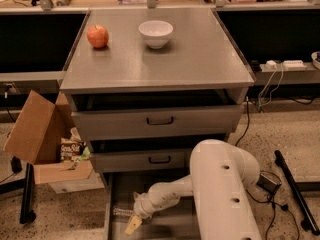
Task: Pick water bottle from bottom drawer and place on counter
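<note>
The bottom drawer (170,226) is pulled out at the foot of the cabinet, a shallow grey tray. My gripper (133,224) reaches down into its left part from the white arm (220,189). A small clear water bottle (121,212) lies on the drawer floor right at the gripper, touching or nearly touching it; it is not gripped, the gripper is open. The counter (200,59) is the flat grey cabinet top above.
A red apple (98,35) and a white bowl (156,32) stand on the back of the counter. Two grey drawers with black handles (160,120) sit above the tray. An open cardboard box (37,134) stands on the floor at the left. Cables lie at the right.
</note>
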Robot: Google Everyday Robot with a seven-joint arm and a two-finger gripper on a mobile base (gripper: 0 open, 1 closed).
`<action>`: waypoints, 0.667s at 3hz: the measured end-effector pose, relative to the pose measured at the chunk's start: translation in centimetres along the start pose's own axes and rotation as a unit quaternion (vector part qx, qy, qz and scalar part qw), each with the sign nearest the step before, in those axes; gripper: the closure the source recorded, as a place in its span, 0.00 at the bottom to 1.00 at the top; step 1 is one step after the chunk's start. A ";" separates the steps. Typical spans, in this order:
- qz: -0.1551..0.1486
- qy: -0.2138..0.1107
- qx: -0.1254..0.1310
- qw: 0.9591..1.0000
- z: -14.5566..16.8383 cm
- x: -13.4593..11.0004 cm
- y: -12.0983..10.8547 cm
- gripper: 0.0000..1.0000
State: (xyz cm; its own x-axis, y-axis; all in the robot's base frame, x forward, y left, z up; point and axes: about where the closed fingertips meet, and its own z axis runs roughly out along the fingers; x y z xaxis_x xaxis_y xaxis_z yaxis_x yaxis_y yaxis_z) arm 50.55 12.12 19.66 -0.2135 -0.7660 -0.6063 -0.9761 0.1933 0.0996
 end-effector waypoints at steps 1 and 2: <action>-0.005 -0.002 0.000 1.000 1.4 2.4 -0.7 0.00; -0.003 -0.004 -0.001 1.000 3.1 4.4 -1.7 0.00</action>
State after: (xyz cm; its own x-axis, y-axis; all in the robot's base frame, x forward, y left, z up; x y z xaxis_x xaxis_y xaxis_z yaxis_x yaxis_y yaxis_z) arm 51.43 10.31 14.43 -0.2076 -0.7616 -0.6139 -0.9774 0.1871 0.0984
